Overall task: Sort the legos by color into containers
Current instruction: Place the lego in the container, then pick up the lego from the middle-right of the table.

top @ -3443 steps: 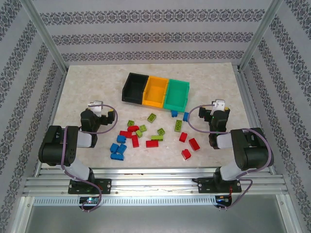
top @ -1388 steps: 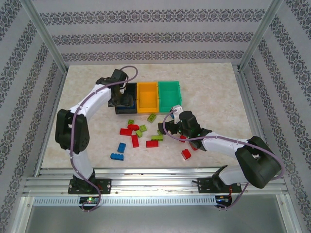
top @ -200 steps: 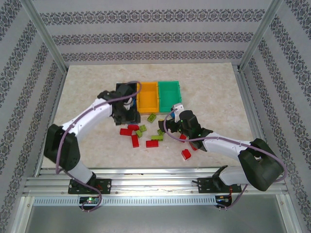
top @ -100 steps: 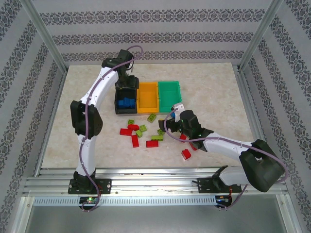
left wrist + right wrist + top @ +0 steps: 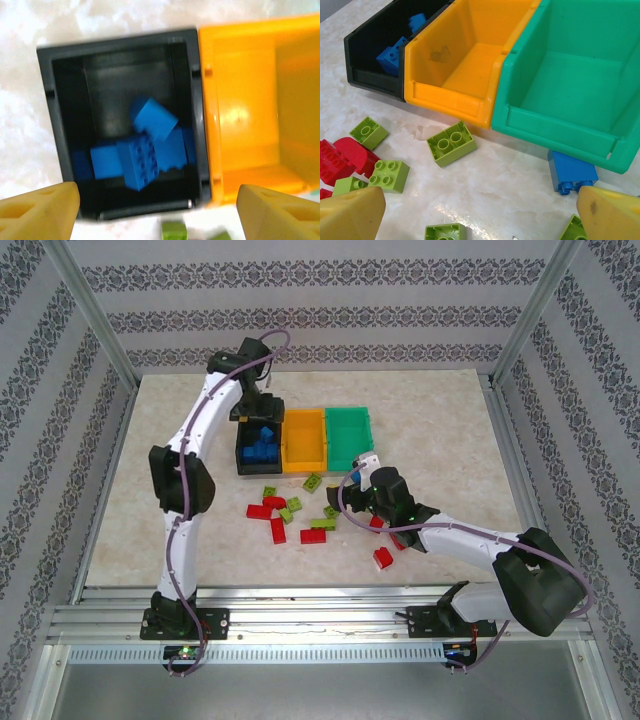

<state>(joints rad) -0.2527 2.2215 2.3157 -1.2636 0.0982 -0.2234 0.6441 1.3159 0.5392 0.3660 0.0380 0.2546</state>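
In the left wrist view the black bin [image 5: 50, 125] holds several blue legos [image 5: 142, 152]. My left gripper [image 5: 157, 217] hangs open and empty above the bin's far end. From above, that gripper [image 5: 257, 410] sits over the far end of the black bin [image 5: 243, 462]. The orange-yellow bin [image 5: 303, 440] and the green bin [image 5: 350, 435] are empty. My right gripper [image 5: 480, 220] stands open low over the table, with lime legos [image 5: 451, 143] ahead of it and a blue lego [image 5: 570, 172] against the green bin [image 5: 560, 125]. Red legos [image 5: 278, 530] lie scattered.
More lime legos [image 5: 290, 510] and red ones [image 5: 383, 558] lie in front of the bins between the two arms. The right forearm [image 5: 450, 535] stretches low across the table's right front. Metal frame posts [image 5: 95, 325] stand at the table's corners.
My left arm has risen from the table's left side and swung to above the black bin's far end, and blue legos now show inside the bin. The right arm has swung in toward the bins.
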